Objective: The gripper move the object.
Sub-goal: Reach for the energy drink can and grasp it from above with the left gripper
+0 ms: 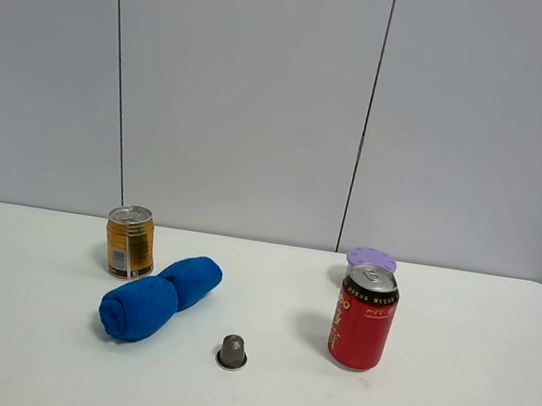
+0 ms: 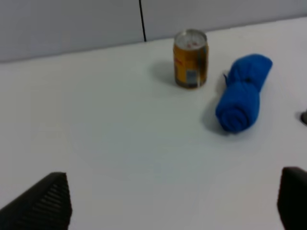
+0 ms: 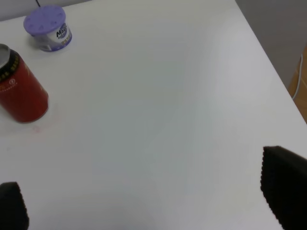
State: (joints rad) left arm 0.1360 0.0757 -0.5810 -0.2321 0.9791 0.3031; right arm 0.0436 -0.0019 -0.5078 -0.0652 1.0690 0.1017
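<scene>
**Inspection: both grippers open and empty, object standing untouched on worktop**

Directions below take the exterior high view as a clock face, with 12 toward the back wall.

1. The object (image 1: 130, 241) (image 2: 190, 58) is a short gold can with a silver top. You find it upright on the white worktop (image 1: 467, 392), at the left rear and close to the wall line. Nothing is touching it.

2. The blue rolled cloth (image 1: 159, 296) (image 2: 242, 93) lies at about 5 o'clock from the object. It is just beside the object, with a narrow gap showing between them. Its long axis runs from 7 to 1 o'clock.

3. A small grey cap (image 1: 232, 351) sits near the front centre. From it, the object stands at 10 o'clock and the red can (image 1: 363, 317) (image 3: 19, 88) at 2 o'clock. The red can is upright and well apart from the object.

4. A purple-lidded tub (image 1: 371, 259) (image 3: 48, 28) stands at 12 o'clock from the red can, just behind it.

5. Your left gripper (image 2: 173, 191) has its jaws spread wide with bare worktop between them. It holds nothing. In the left wrist view, the object and the cloth lie well ahead of it.

6. Your right gripper (image 3: 139, 191) also has its jaws spread wide and is empty. It stands over bare worktop near the right-hand edge, well apart from the red can and the tub.
</scene>
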